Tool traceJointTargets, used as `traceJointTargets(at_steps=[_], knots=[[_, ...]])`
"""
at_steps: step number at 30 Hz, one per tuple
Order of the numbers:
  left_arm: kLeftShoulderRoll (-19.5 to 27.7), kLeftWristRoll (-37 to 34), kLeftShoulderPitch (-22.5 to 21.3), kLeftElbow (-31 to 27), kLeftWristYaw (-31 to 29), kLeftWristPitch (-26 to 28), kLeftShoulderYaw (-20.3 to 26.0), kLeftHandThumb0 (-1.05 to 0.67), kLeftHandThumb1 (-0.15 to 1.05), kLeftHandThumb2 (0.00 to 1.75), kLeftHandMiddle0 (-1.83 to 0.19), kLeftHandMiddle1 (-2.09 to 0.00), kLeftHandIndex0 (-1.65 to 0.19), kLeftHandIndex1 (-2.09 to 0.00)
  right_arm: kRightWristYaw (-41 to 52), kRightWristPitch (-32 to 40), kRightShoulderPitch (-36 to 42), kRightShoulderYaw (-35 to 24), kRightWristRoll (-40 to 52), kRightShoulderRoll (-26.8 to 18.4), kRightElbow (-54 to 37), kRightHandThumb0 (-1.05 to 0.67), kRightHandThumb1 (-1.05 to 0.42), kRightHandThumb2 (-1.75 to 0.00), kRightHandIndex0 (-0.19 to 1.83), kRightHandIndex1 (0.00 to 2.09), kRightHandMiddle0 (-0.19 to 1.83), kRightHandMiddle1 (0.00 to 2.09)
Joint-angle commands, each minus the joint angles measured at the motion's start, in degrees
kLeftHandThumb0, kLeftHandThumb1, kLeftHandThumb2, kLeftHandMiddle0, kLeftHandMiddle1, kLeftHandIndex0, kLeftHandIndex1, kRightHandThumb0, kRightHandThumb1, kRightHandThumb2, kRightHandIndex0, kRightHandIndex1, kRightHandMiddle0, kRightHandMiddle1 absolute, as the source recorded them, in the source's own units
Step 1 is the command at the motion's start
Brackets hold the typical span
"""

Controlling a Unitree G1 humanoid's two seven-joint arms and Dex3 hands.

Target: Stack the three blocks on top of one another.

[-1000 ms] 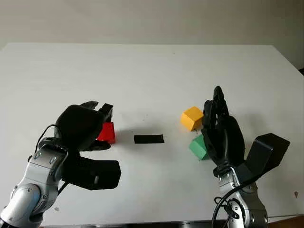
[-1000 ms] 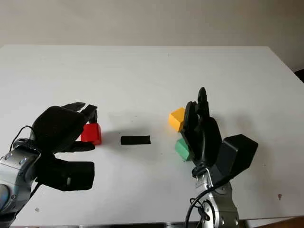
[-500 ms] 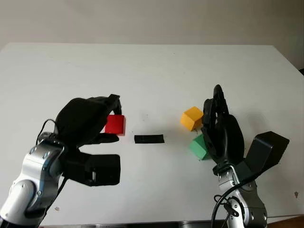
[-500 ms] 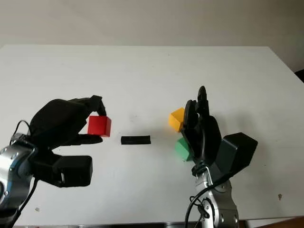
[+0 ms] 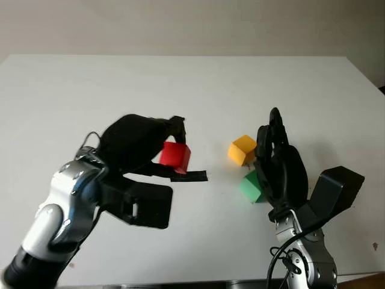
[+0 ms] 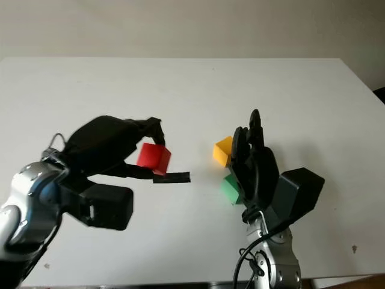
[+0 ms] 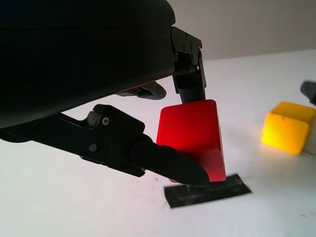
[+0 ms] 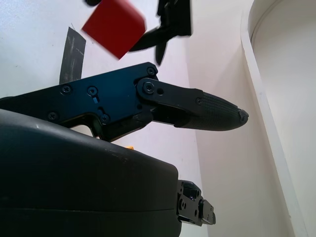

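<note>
Left hand (image 5: 157, 144) grasps the red block (image 5: 175, 155) above the black tape (image 5: 191, 176); right hand (image 5: 278, 168) released.

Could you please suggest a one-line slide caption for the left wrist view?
Left hand grips the red cube block above the black tape strip; yellow cube block beyond.

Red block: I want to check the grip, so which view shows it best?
The left wrist view: the red block sits close up, pinched by the left hand. Both eye views show it small; the right wrist view shows it from afar.
</note>
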Motion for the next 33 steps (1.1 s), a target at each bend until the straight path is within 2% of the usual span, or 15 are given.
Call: traceJointTargets(at_steps=[1, 4, 6, 12, 19, 33], knots=[[-1.27, -0.05, -2.12, 1.55, 0.03, 0.2, -1.43, -0.38, 1.04, 0.09, -0.37, -0.07, -0.24, -1.46, -0.1, -0.93, 0.02, -0.09, -0.18, 0.14, -0.56, -0.68, -1.05, -0.63, -0.19, 0.0, -0.19, 0.0], [-2.17, 0.07, -2.61, 3.6, 1.17, -0.43, -2.82, -0.39, 1.04, 0.06, -0.39, -0.07, -0.26, -1.49, -0.41, -1.25, 0.25, 0.0, -0.3, 0.31, -0.5, -0.68, -1.05, -0.62, -0.19, 0.0, -0.19, 0.0], [-2.87, 0.69, -2.78, 4.63, 1.71, -0.16, -3.85, -0.4, 1.05, 0.06, -0.37, -0.06, -0.23, -1.58, -0.47, -1.28, 0.47, 0.14, -0.36, 0.29, -0.58, -0.68, -1.05, -0.62, -0.19, 0.0, -0.19, 0.0], [-4.87, 3.69, -2.86, 6.74, 2.81, 2.08, -6.04, -0.36, 1.02, 0.05, -0.36, -0.06, -0.26, -1.48, -0.65, -1.36, 0.68, 0.34, -0.18, 0.5, -0.62, -0.68, -1.05, -0.62, -0.19, 0.0, -0.19, 0.0], [-5.83, 7.21, -2.83, 9.17, 5.33, 2.58, -7.75, -0.33, 1.02, 0.05, -0.34, -0.05, -0.2, -1.58, -0.86, -1.4, 0.84, 0.38, -0.33, 0.53, -0.72, -0.67, -1.05, -0.62, -0.19, 0.0, -0.19, 0.0], [-5.32, 7.56, -2.76, 8.75, 4.16, 1.81, -8.06, -0.36, 1.05, 0.08, -0.33, -0.03, -0.14, -1.68, -0.65, -1.64, 1.0, 0.32, -0.02, 0.48, -0.76, -0.68, -1.05, -0.62, -0.19, 0.0, -0.19, 0.0]])
